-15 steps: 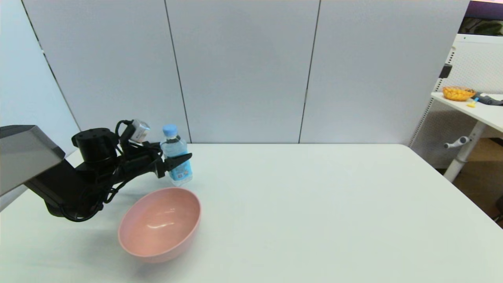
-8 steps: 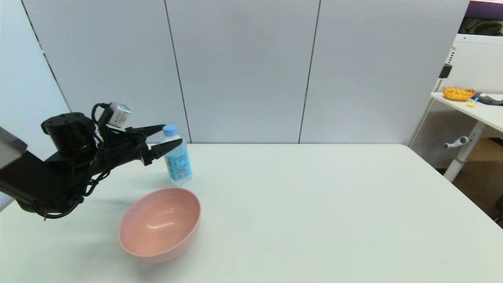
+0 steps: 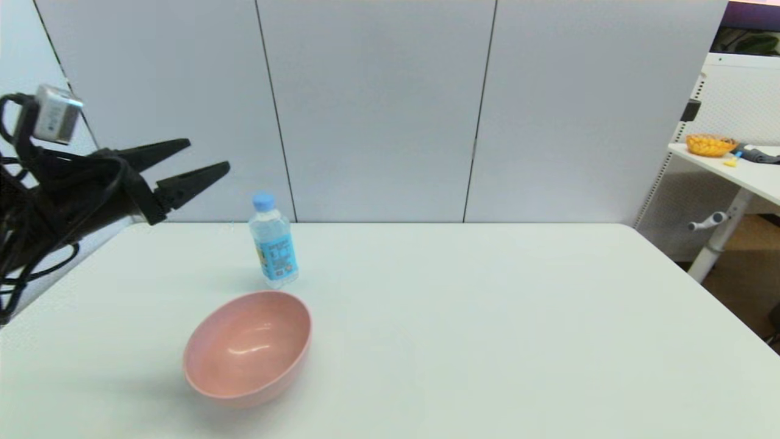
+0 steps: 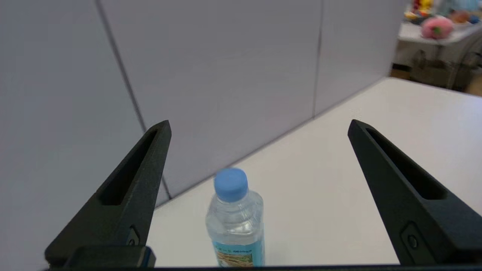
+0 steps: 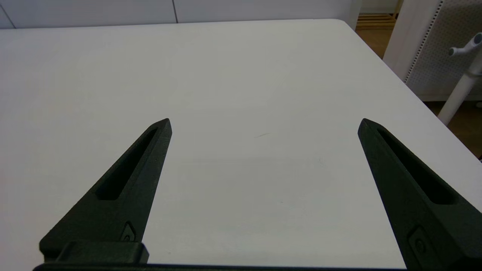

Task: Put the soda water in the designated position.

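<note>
Left gripper [image 3: 207,155] risen, withdrawn left, fingers spread, empty; small clear blue-capped soda water bottle [image 3: 273,248] upright behind pink bowl [image 3: 248,347]. Right gripper [image 5: 263,126] spread, empty.

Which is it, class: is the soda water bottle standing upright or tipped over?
Upright. The soda water stands on its base on the white table, cap on top, behind the pink bowl, with nothing holding it.

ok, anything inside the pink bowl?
Nothing visible: the pink bowl shows only bare interior with a glare streak. Its near inner wall is hidden behind the rim. The soda water stands upright on the table behind it, apart from the bowl.
</note>
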Robot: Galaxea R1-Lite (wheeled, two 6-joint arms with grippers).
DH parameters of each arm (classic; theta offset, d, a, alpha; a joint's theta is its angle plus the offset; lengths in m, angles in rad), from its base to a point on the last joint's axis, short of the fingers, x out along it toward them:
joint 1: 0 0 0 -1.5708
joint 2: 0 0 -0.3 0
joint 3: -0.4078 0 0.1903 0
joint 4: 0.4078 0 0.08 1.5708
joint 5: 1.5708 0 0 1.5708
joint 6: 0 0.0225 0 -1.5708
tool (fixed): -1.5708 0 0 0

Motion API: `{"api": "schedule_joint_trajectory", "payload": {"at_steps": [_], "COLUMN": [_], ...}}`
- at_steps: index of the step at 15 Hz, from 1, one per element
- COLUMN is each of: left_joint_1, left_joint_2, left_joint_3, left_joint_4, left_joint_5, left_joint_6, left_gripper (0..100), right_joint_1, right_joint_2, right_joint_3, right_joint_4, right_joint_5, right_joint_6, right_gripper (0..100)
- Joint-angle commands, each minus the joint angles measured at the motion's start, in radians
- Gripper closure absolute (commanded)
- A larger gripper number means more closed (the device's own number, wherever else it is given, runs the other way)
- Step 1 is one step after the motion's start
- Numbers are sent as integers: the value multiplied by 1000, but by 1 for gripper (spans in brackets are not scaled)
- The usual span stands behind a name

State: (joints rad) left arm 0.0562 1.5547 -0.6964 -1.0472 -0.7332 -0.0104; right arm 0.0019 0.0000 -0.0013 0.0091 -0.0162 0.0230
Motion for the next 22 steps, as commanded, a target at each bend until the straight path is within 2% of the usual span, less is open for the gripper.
{"api": "schedule_joint_trajectory", "payload": {"at_steps": [1, 6, 9, 14, 17, 22], "left_joint_1": [4, 5, 4, -1, -44, -53], "left_joint_2": [-430, -846, -1048, -1306, -1407, -1553], "left_joint_3": [86, 156, 222, 436, 545, 696], "left_joint_4": [288, 757, 935, 1010, 1013, 1053], "left_joint_5": [187, 317, 399, 525, 543, 709], "left_joint_6": [6, 56, 89, 150, 147, 119], "left_gripper": [0, 0, 0, 0, 0, 0], "right_joint_1": [0, 0, 1, 0, 0, 0], "right_joint_2": [2, 2, 2, 2, 2, 0], "right_joint_3": [0, 0, 0, 0, 0, 0], "right_joint_4": [0, 0, 0, 0, 0, 0], "right_joint_5": [-1, -1, -1, -1, -1, 1], "right_joint_6": [0, 0, 0, 0, 0, 0], "right_gripper": [0, 0, 0, 0, 0, 0]}}
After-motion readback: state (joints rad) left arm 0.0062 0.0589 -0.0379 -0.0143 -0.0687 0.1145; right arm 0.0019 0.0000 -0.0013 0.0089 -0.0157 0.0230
